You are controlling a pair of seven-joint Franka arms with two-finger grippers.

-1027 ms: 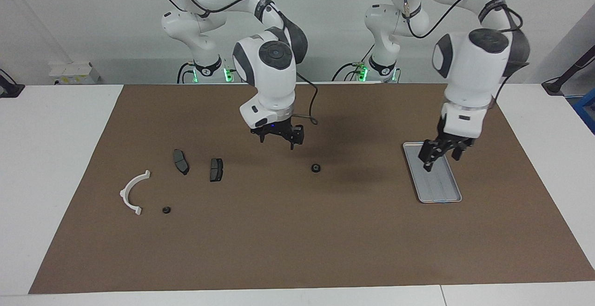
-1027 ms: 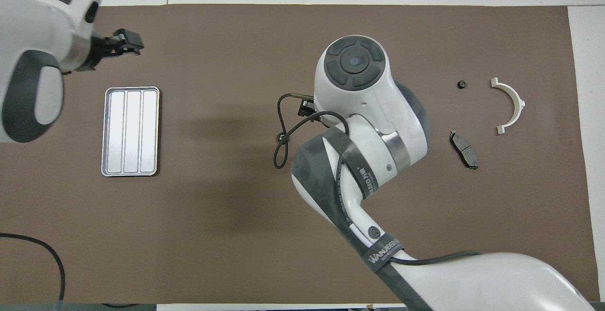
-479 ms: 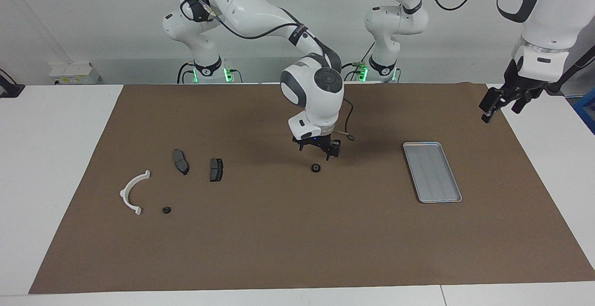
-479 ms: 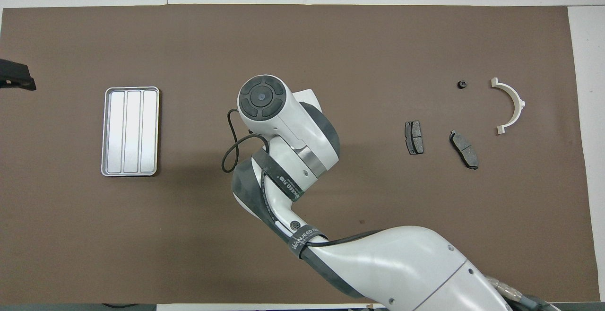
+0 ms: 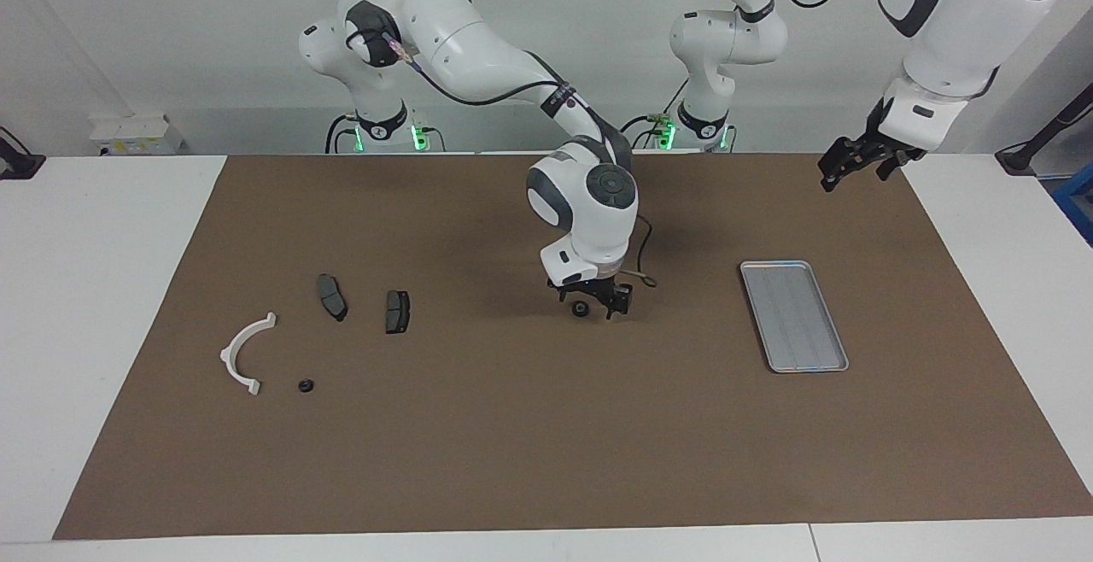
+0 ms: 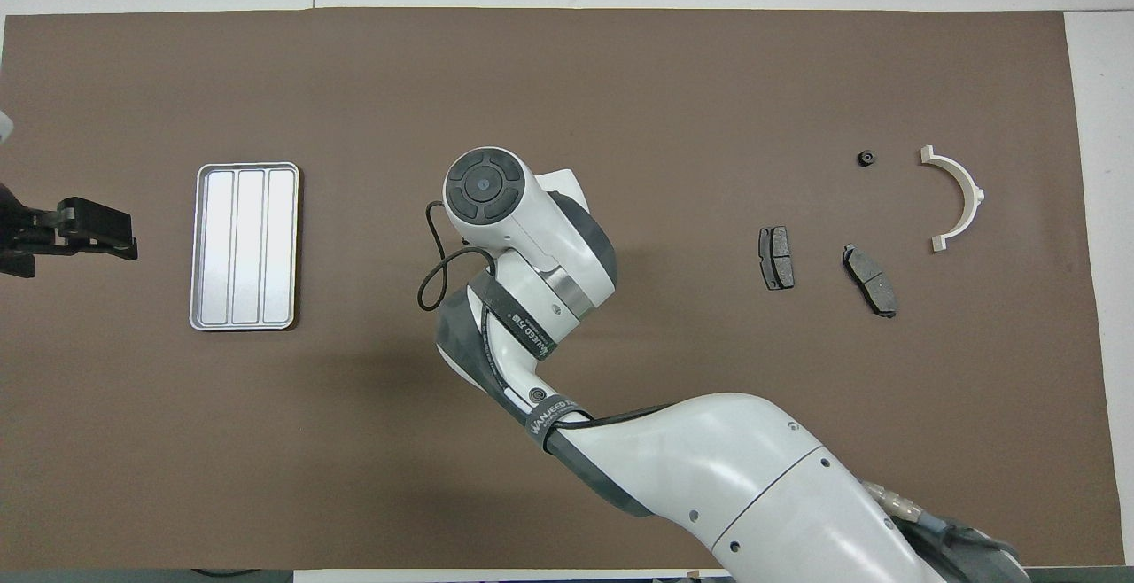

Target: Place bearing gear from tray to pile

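Lowest in the facing frame, toward the right arm's end, lay the pile: the white half-ring bracket (image 5: 243, 354) with a small dark round part (image 5: 305, 386) beside it. The two brake pads (image 5: 332, 296) sat slightly higher.

At mid-frame the bearing gear (image 5: 580, 308), a small black ring with a pale centre, lay on the brown mat (image 5: 512, 442), not in the tray (image 5: 794, 314), well apart from both tray and pile. The right gripper (image 5: 593, 301) was down around it with its jaws apart and not yet closed, apparently set to pinch the gear for carrying to the pile.

High in the frame the left gripper (image 5: 845, 171) waited in the air over the mat's edge, probably clearing room. It was open.
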